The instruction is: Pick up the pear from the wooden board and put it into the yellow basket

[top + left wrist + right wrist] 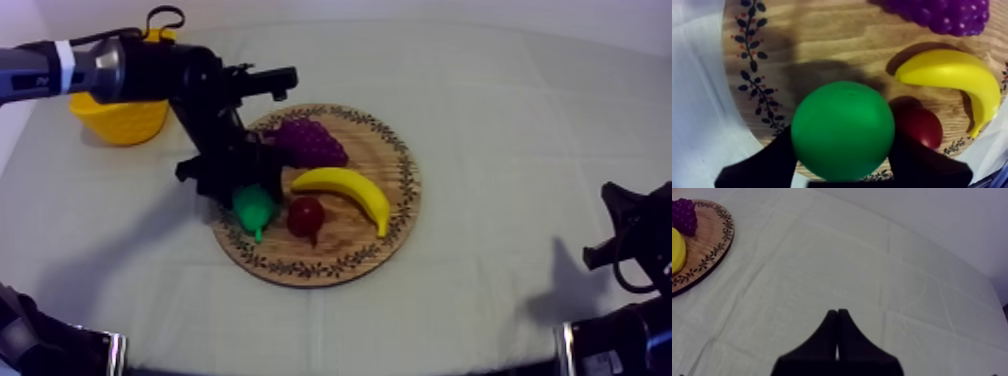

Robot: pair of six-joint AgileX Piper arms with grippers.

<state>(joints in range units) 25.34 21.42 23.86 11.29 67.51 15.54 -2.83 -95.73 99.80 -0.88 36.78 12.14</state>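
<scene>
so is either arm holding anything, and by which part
The left fingers grip the pear by the sides of its round body; the right fingers hold nothing.

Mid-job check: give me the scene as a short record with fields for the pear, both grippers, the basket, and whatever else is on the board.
pear: green, at the wooden board's edge on the left arm's side
left gripper: shut on the pear, one finger against each side
lifted or resting: cannot tell
right gripper: shut on nothing, over bare cloth, away from the board
basket: yellow, far left of the table, behind the left arm
other fruit on board: grapes, banana, small red fruit next to the pear
pear in basket: not yet
</scene>
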